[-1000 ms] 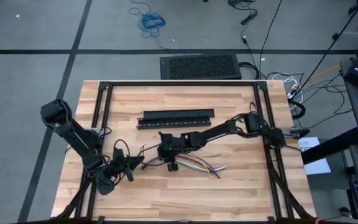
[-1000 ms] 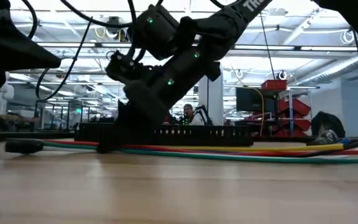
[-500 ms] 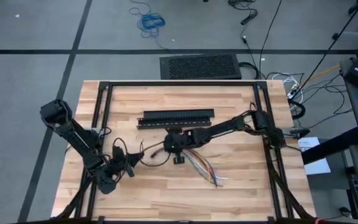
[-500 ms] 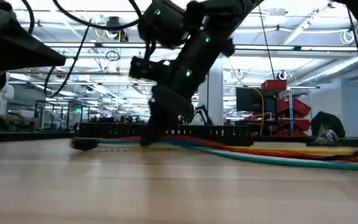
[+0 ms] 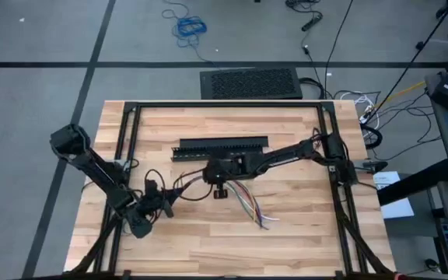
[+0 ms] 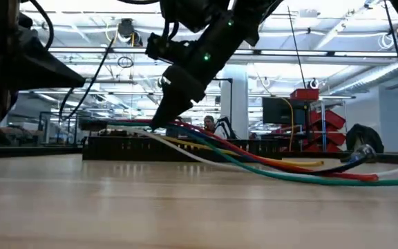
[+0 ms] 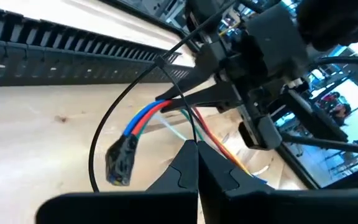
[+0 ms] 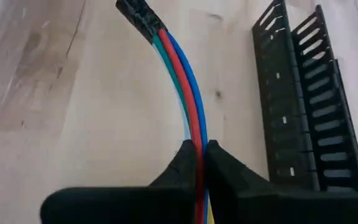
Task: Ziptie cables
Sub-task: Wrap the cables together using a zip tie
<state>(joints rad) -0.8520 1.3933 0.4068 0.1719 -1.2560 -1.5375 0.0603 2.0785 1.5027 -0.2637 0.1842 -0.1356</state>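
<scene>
Cables [image 8: 191,124]: one bundle pinched in right claw [image 8: 201,155].

Black slotted bar [image 5: 222,148] on wooden table [image 5: 302,233] — floor mat [image 5: 250,83] beyond.

The cables [image 8: 193,118] run red, blue and green side by side, a yellow strand showing where they pass between the dark fingers of the right tool [image 8: 199,163], and their near end is bound in a speckled black wrap [image 8: 139,14]. Low across the worktop, a white strand and a yellow one join them. The slotted bar [image 5: 222,147] is plain black, its wall a regular comb of slits. The worktop [image 5: 302,233] is pale butcher-block wood in narrow strips, framed by black rails. A thin black strip [image 7: 104,134] loops beside the cables.
</scene>
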